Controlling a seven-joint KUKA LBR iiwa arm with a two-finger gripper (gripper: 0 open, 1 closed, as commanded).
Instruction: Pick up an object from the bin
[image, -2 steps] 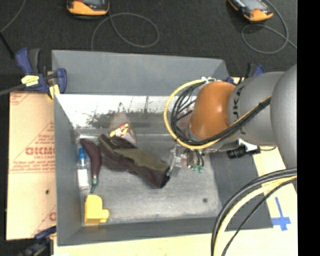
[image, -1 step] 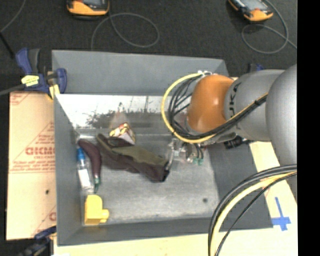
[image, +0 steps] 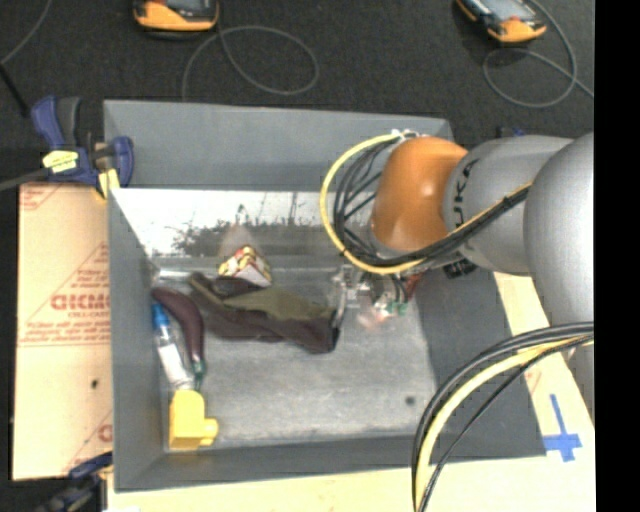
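Apparently grasp stage: the gripper (image: 347, 300) hangs by the dark brown crumpled cloth (image: 262, 318) (open or closed, I cannot tell). Next: pinch firmly, lift.

Silver-grey arm (image: 540, 200) — orange wrist cover (image: 415, 192), looped black and yellow cables (image: 338, 205) (dark lettering (image: 462, 190) alongside).

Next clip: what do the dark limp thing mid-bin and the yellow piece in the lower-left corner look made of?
Probably matte fabric for the dark limp thing: it folds and drapes. The yellow piece looks like smooth hard plastic, with blocky edges.
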